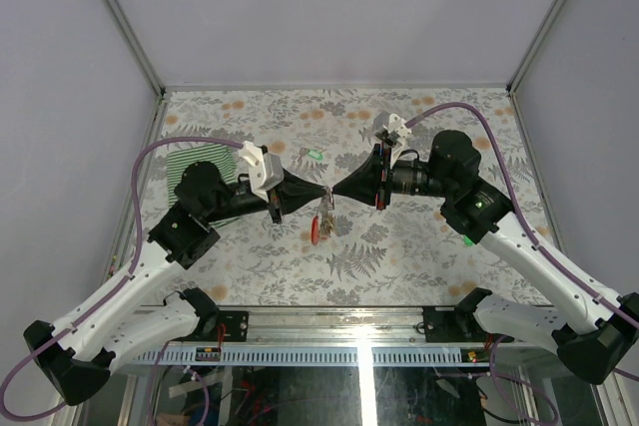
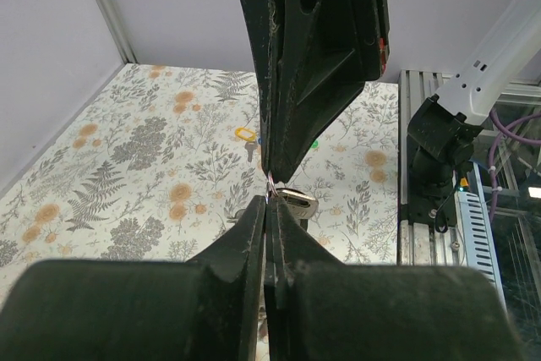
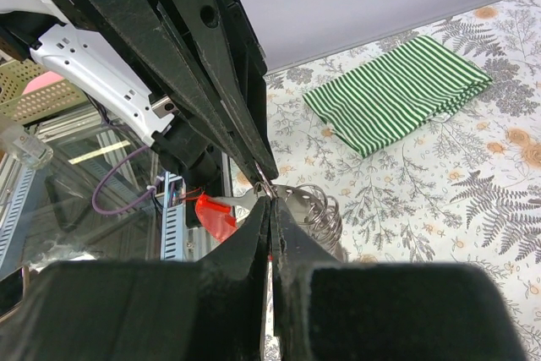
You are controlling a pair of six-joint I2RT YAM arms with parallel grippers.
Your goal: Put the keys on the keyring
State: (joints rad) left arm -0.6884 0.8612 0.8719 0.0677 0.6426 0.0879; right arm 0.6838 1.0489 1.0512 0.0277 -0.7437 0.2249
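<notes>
Both grippers meet tip to tip above the middle of the table. My left gripper and my right gripper are each shut on the thin wire ring at the top of the keyring. Its grey metal strip and red loop hang just below the tips, with wire coils beside the strip. On the table beyond lie a yellow-headed key and a green-headed key.
A folded green striped cloth lies at the left on the floral table cover. Grey walls enclose the table on three sides. The metal frame rail runs along the near edge.
</notes>
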